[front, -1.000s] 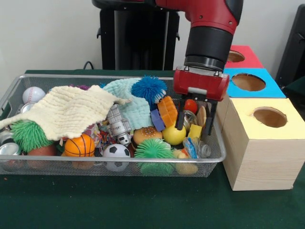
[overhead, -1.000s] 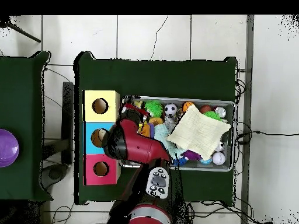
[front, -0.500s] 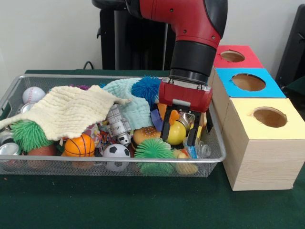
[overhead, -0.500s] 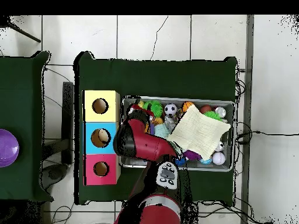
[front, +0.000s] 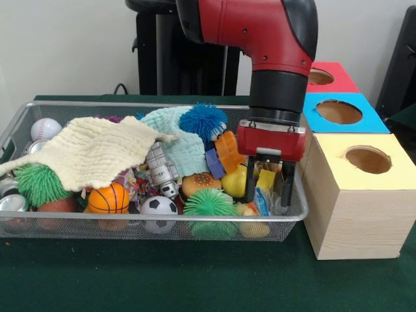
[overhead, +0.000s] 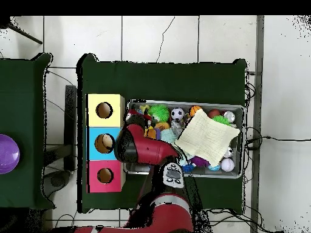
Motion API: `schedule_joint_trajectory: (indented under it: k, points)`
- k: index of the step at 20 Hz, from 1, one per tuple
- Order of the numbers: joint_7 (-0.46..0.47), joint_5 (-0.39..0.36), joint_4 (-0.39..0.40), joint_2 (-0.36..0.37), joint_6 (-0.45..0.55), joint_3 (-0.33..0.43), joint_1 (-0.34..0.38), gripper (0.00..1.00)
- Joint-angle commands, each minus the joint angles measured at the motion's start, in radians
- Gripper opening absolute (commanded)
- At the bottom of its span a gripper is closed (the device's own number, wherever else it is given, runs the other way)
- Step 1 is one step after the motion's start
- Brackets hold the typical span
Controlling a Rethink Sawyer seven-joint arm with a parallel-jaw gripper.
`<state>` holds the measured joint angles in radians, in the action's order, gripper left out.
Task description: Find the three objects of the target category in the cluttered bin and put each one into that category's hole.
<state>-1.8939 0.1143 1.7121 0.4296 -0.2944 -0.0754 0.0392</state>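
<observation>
Front view: yellow block point(front: 266, 179) between jaws (spread).

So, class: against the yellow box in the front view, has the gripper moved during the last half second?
Yes. The gripper has shifted mainly down, at the bin's box end.

Green table point(front: 162, 276) bears wire bin point(front: 149, 227), three boxes point(front: 354, 208).

Front camera faces the bin point(front: 296, 214) closely; overhead looks straight down on it
</observation>
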Motion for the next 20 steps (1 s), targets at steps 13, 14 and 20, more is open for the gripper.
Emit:
schedule_joint_trajectory:
  k: [13,14,20]
  points:
    - [-0.1,-0.02,-0.024,-0.059,0.115,0.076,0.022,1.0]
    - [-0.094,-0.019,-0.026,-0.057,0.118,0.065,0.019,1.0]
    - [-0.091,0.01,-0.001,-0.021,0.158,0.01,-0.023,1.0]
